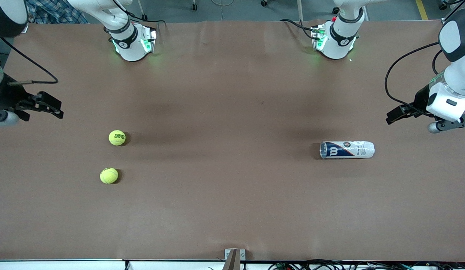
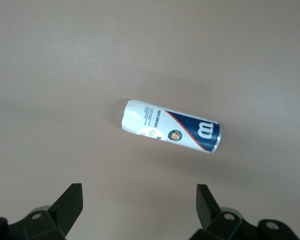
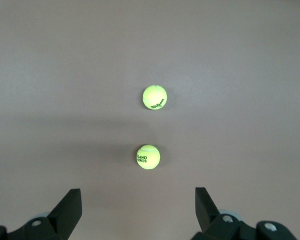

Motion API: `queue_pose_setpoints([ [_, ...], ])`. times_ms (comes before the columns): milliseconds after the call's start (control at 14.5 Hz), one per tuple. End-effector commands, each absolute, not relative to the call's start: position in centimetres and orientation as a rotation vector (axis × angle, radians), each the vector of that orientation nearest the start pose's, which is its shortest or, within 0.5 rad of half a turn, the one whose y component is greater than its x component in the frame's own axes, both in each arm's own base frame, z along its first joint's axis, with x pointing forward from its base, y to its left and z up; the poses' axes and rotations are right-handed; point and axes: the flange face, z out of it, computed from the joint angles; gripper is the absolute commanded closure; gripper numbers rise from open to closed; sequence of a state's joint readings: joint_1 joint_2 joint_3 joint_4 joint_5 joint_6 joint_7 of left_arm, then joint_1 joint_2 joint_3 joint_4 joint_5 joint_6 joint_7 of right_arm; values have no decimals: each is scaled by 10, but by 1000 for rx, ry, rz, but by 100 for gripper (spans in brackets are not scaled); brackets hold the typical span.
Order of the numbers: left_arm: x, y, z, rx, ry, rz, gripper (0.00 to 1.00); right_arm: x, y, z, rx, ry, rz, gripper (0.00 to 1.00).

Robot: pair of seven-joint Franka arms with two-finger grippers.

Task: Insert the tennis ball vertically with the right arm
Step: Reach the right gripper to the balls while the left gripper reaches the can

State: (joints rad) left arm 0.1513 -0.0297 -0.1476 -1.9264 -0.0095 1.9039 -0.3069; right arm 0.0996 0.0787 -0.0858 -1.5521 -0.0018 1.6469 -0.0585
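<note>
Two yellow tennis balls lie on the brown table toward the right arm's end: one with dark lettering [image 1: 117, 137] [image 3: 148, 157], and another [image 1: 109, 175] [image 3: 154, 97] nearer the front camera. A white and blue ball can [image 1: 347, 149] [image 2: 171, 131] lies on its side toward the left arm's end, its clear mouth facing the balls. My right gripper [image 1: 54, 107] [image 3: 137, 191] hangs open and empty over the table's edge at its own end, apart from the balls. My left gripper [image 1: 393, 117] [image 2: 139, 186] hangs open and empty over its end, apart from the can.
The brown table [image 1: 225, 112] stretches wide between balls and can. Both arm bases [image 1: 133, 41] [image 1: 335, 39] stand along the edge farthest from the front camera. Cables [image 1: 399, 71] trail off the left arm's wrist.
</note>
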Motion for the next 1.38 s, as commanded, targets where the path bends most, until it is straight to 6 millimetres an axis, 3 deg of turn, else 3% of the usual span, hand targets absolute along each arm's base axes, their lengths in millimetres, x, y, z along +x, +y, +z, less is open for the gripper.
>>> queue_pose_setpoints([
  [0, 550, 0, 485, -3013, -739, -30, 0, 597, 13, 579, -3159, -102, -12, 0],
  [138, 560, -8, 453, -2873, -973, 11, 0, 608, 14, 560, -3169, -109, 9, 0],
  [344, 576, -40, 393, -2656, -1256, 6, 0, 638, 12, 498, -3177, -112, 63, 0],
  [482, 584, -50, 365, -2575, -1455, -4, 0, 642, 9, 490, -3170, -103, 51, 0],
  [551, 588, -51, 355, -2532, -1557, -20, 0, 650, 10, 471, -3174, -107, 65, 0],
  [689, 593, -58, 336, -2451, -1697, -41, 0, 653, 7, 458, -3184, -107, 88, 0],
  [964, 595, -68, 307, -2311, -1821, -96, 0, 651, 5, 424, -3168, -96, 131, 0],
  [1171, 594, -78, 274, -2191, -1843, -198, 0, 648, 7, 365, -3172, -103, 46, 0],
  [1309, 592, -84, 254, -2140, -1845, -248, 0, 652, 2, 342, -3175, -88, 51, 0],
])
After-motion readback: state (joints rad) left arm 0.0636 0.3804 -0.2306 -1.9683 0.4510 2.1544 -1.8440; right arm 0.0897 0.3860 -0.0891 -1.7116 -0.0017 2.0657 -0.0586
